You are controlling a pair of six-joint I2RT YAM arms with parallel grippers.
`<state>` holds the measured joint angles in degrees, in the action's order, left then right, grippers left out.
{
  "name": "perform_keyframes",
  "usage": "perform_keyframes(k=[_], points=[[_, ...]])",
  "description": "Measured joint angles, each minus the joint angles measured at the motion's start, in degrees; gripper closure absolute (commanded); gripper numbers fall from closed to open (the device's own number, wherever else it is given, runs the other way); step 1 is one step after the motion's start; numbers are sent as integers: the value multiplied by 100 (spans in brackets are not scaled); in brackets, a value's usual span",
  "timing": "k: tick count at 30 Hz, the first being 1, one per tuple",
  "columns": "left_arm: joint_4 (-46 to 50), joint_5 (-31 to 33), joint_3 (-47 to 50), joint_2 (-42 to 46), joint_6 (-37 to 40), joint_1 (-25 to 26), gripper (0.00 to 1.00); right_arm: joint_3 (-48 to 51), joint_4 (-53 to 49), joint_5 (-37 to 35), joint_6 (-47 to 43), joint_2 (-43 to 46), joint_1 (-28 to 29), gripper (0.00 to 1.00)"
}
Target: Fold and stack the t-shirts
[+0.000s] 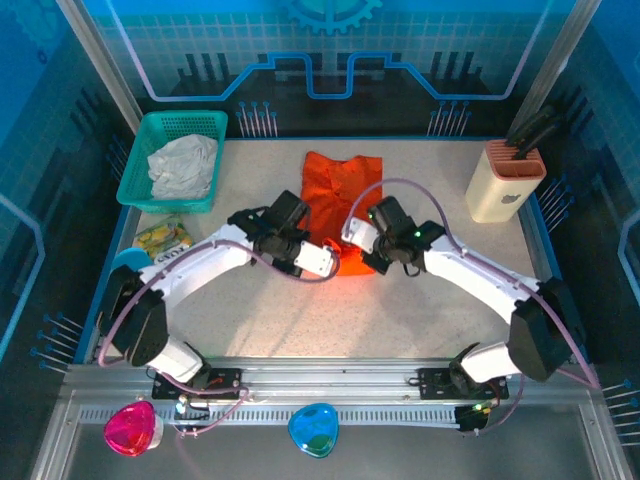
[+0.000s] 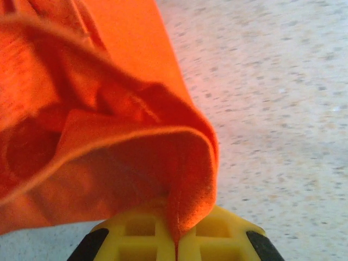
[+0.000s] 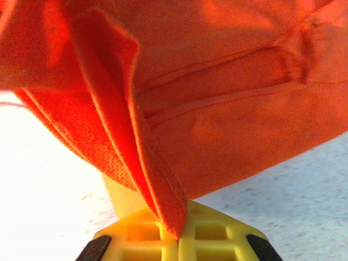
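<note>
Because the orange t-shirt [image 1: 338, 188] is thin, limp knit, I expect it to weigh almost nothing, sag wherever it is unsupported and creep out of a shallow pinch. The hems and doubled edges look like the best places to hold it, with several layers taken together. It lies on the counter [image 1: 300, 310] in the upper middle of the top view. It is partly folded, and its near edge is gathered toward the centre, where my two arms meet. My left tool [image 2: 176, 242] is closed right down on a doubled orange edge, with the cloth nipped in the seam between the yellow fingers [image 2: 138, 228] and billowing up and to the left of the frame. My right tool [image 3: 178, 239] is pinched closed in the same way on a stitched fold, and the rest of the shirt drapes across the top of that frame. The wrist views give me the bite itself: how many layers are caught, and that both holds sit near the very edge of the fabric. From above, the arm bodies blur that detail, but I get the shirt's outline and everything around it. The whitish-grey t-shirt [image 1: 183, 165] sits crumpled in the teal basket [image 1: 135, 170] at the upper left, well apart from the orange one. A snack packet [image 1: 163, 237] lies just below the basket, and a cream knife block [image 1: 503, 185] stands at the upper right.
</note>
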<state>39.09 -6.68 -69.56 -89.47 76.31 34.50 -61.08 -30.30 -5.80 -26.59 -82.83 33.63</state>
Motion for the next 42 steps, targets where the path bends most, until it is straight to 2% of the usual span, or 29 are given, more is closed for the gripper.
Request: perform_keyframes(k=[7, 16, 23, 30, 31, 32, 33, 34, 35, 36, 37, 38, 42], points=[[-391, -52, -1233, -1329, -203, -525, 100, -1292, 37, -367, 46, -1394, -577, 100], [-640, 144, -2601, -2911, -533, -852, 100, -1749, 249, -793, 378, -2389, -831, 100], [-861, 437, -2765, -3453, -798, -927, 100, -1906, 656, -922, 487, -3060, -918, 100], [-1165, 693, -2765, -3512, -1067, -951, 100, -2039, 1003, -949, 586, -3265, -949, 100], [-1209, 728, -2765, -3512, -1080, -955, 92, -2063, 1032, -949, 597, -3287, -953, 100], [-1248, 758, -2765, -3512, -1091, -960, 79, -2105, 1047, -944, 608, -3320, -955, 100], [-1285, 815, -2765, -3512, -1119, -962, 68, -2144, 1071, -940, 629, -3359, -957, 96], [-1303, 859, -2765, -3512, -1163, -966, 62, -2186, 1080, -940, 656, -3394, -957, 87], [-1340, 896, -2763, -3512, -1196, -973, 43, -2218, 1102, -940, 697, -3432, -957, 71], [-1397, 931, -2750, -3512, -1231, -973, 5, -2234, 1141, -949, 737, -3458, -957, 59], [-1462, 957, -2732, -3512, -1274, -977, 1, -2234, 1169, -966, 761, -3475, -957, 50], [-1556, 977, -2697, -3510, -1344, -977, 0, -2234, 1185, -988, 796, -3480, -957, 44], [-1993, 1014, -2406, -3362, -1655, -984, 0, -2221, 1327, -1025, 949, -3453, -960, 36]])
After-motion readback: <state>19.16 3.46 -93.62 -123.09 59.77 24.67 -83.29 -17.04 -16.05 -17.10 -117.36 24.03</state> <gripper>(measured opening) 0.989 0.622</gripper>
